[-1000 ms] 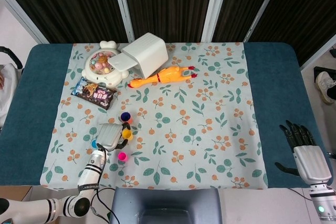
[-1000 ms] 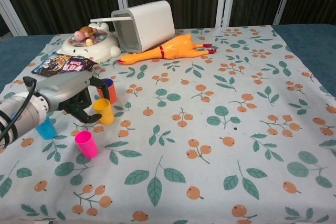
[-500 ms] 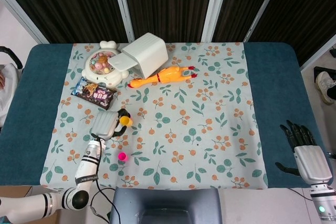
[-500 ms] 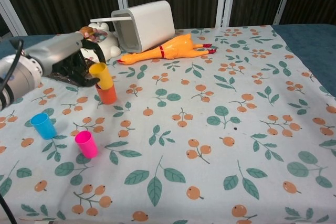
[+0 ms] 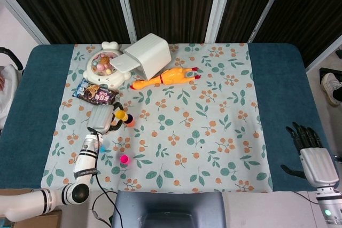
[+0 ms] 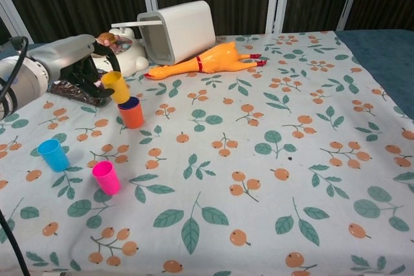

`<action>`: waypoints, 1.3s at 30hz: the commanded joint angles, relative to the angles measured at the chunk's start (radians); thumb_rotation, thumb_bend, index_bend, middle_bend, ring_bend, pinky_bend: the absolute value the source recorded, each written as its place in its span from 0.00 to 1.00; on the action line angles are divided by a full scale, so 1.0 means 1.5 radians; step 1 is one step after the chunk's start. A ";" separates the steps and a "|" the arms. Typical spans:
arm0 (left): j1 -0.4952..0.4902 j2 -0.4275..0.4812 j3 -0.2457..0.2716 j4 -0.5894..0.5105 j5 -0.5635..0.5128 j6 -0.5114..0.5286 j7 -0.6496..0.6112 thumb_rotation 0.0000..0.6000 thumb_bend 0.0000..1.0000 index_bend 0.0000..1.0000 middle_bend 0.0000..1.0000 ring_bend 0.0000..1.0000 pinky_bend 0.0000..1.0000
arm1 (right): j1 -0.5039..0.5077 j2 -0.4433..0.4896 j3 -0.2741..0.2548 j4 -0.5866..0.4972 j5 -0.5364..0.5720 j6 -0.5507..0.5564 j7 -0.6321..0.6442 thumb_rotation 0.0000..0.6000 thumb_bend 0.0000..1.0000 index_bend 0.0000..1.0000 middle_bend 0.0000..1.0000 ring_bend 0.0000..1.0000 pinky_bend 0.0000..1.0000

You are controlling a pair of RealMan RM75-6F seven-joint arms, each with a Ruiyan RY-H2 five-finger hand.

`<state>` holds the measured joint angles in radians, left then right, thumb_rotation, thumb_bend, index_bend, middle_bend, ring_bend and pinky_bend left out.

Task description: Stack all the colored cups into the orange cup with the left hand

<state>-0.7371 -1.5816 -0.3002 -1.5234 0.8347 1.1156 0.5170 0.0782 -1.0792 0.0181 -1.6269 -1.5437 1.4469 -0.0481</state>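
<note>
White bin (image 6: 176, 29) tipped on its side at the back of the floral tablecloth (image 6: 272, 179), mouth facing left. Rubber chicken (image 6: 206, 61) lies just in front of it. White toy dial phone (image 5: 105, 67) left of the bin, dark snack packet (image 5: 95, 94) in front of that.

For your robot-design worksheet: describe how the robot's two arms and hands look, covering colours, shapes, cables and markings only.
The left hand has a smooth silver-grey back and black fingers. Its forearm is a white cylinder with black rings, and a black cable trails beside it. The right hand matches it: a pale grey blocky back, dark fingers, and a white wrist with a small green dot.
</note>
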 commanded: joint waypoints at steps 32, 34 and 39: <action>0.031 0.035 0.061 -0.075 0.064 0.041 -0.016 1.00 0.35 0.00 1.00 1.00 1.00 | 0.000 0.001 0.000 0.000 0.001 -0.002 -0.002 1.00 0.21 0.00 0.00 0.00 0.00; 0.057 0.061 0.085 -0.107 0.091 0.059 -0.030 1.00 0.34 0.04 1.00 1.00 1.00 | 0.000 0.002 -0.001 -0.001 0.000 -0.001 -0.002 1.00 0.21 0.00 0.00 0.00 0.00; 0.118 0.104 0.141 -0.134 0.145 0.090 -0.080 1.00 0.34 0.16 1.00 1.00 1.00 | -0.002 0.003 -0.003 -0.002 -0.005 0.002 0.004 1.00 0.20 0.00 0.00 0.00 0.00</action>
<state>-0.5962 -1.4547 -0.1230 -1.7068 1.0206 1.2269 0.4331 0.0751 -1.0744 0.0138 -1.6297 -1.5504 1.4501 -0.0424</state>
